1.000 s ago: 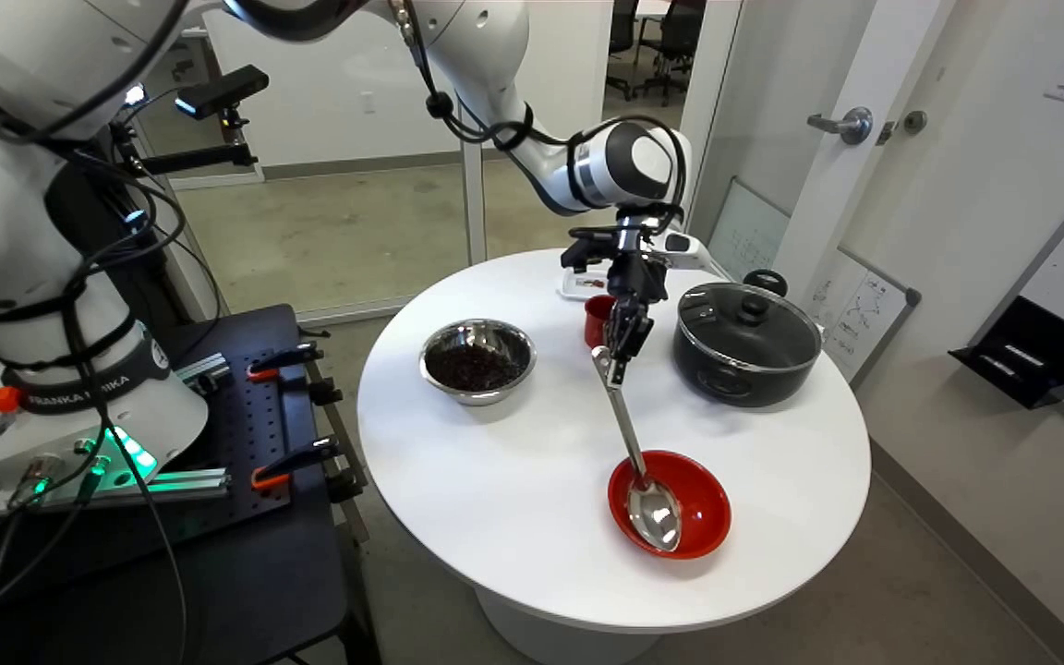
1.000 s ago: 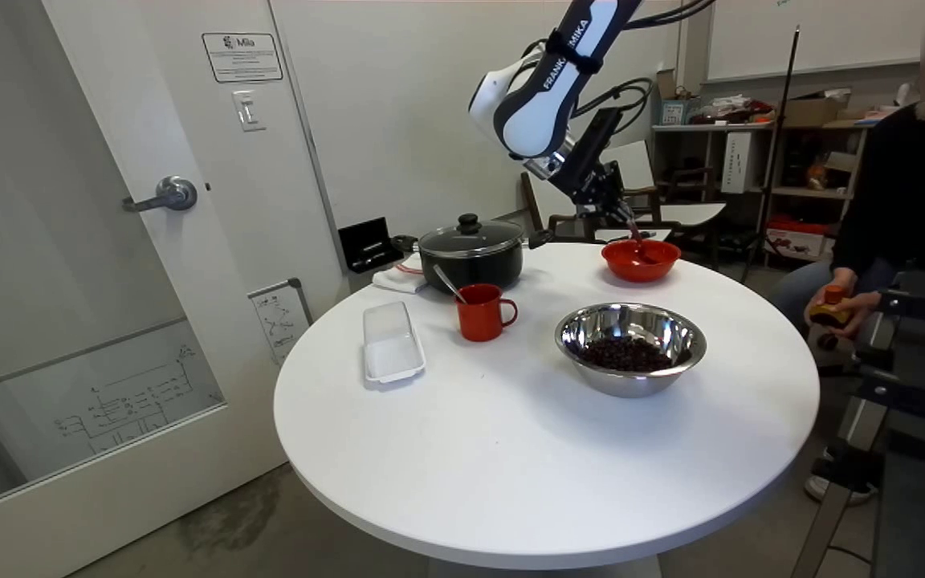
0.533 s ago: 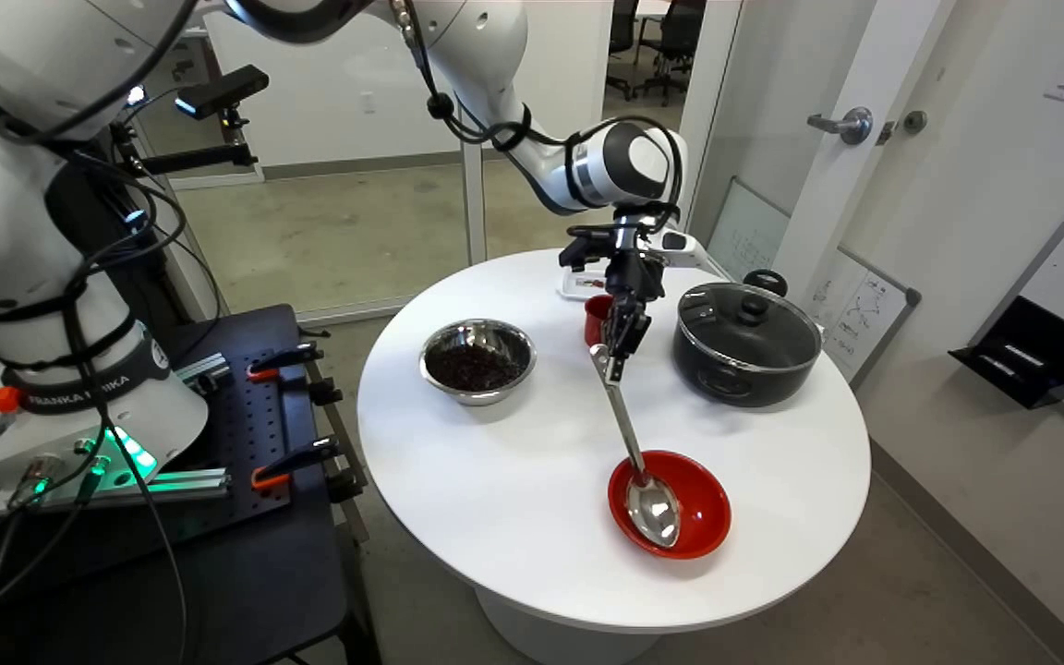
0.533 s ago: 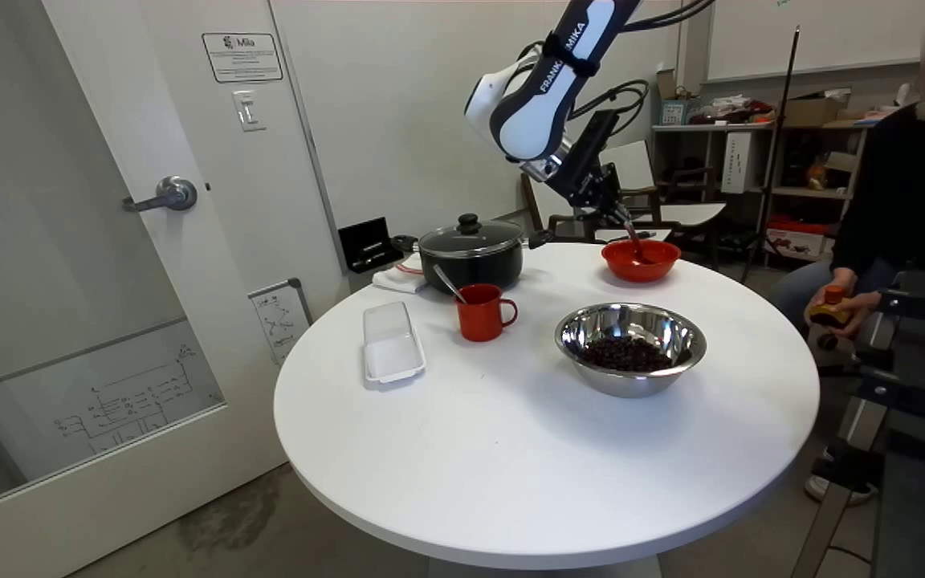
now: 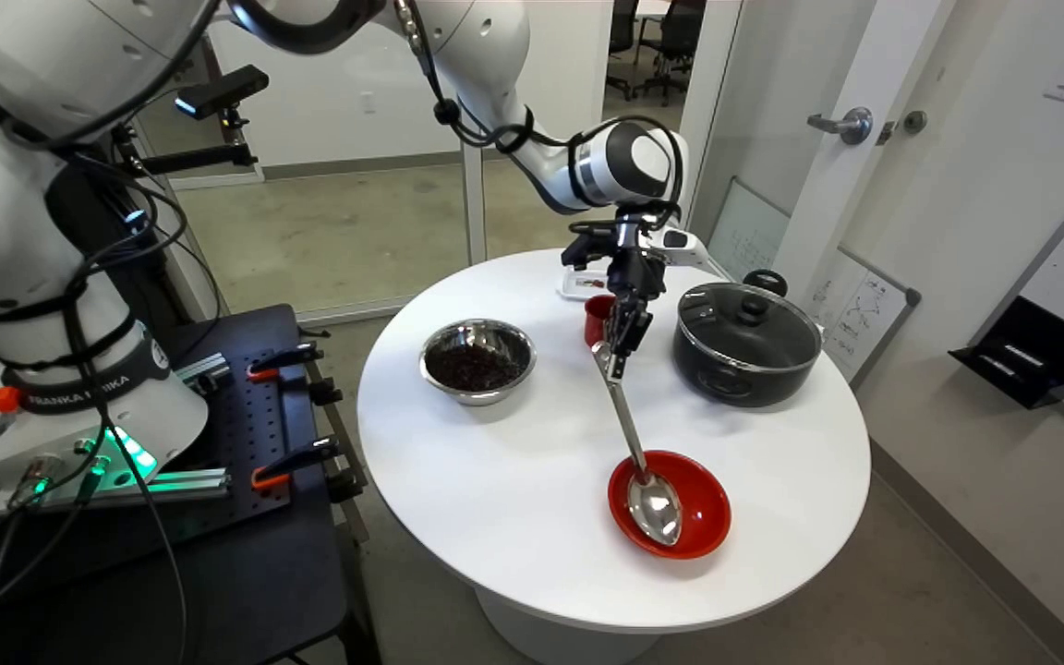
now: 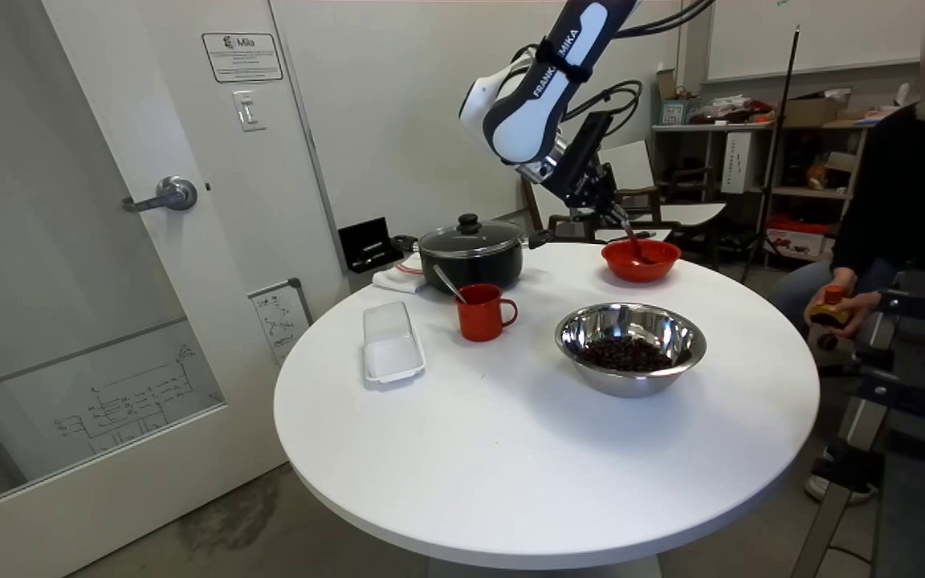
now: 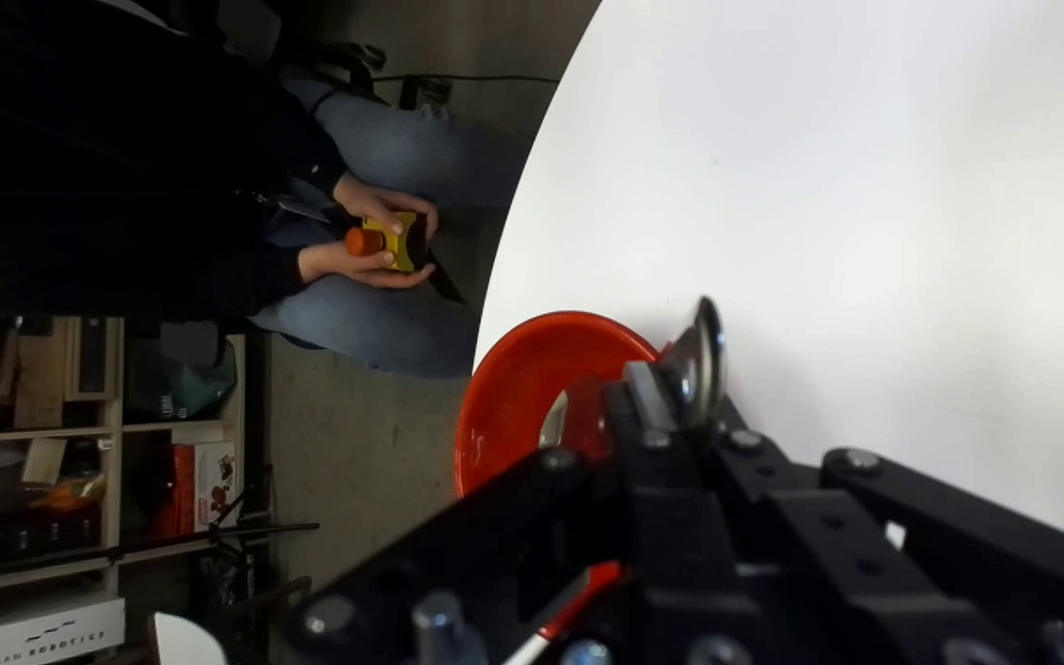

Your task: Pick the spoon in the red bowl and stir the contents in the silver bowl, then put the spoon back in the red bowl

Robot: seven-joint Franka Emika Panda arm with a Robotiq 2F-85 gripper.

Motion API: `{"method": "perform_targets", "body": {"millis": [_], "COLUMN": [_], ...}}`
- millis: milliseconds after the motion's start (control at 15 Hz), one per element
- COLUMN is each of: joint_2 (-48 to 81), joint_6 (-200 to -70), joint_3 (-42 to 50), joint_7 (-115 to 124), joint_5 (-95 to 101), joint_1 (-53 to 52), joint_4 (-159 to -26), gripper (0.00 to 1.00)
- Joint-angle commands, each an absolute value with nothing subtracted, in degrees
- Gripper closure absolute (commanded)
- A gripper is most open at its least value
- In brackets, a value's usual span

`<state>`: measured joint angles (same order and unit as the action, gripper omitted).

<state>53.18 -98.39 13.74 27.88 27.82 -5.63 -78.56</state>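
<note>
Spoon pinched, tiny move

In an exterior view, the claw is pinched on the spoon, whose head is in the red bowl. Both moved just a bit, so I can't tell if stirring comes next or is done. From that bowl, the silver bowl is at 10 o'clock, the red cup, which might get bumped, at 11, the black pot at 1.

the arm reads "franka", a sign "mila", a box "lean robotics".
</note>
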Motion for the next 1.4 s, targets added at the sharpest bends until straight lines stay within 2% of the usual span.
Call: {"method": "perform_targets", "body": {"millis": [0,1067,1333], "joint_2": [54.8,53.9,57.4], "joint_6": [-95.7,-97.4,-96.6], "joint_3": [14.3,13.8,13.5], "joint_7": [28.1,27.9,27.5], "joint_5": [28.1,27.7,27.6], "joint_1": [-6.1,-5.6,-5.8], "joint_4": [-75.7,-77.6,-73.4], "gripper": [0.99,0.97,0.99]}}
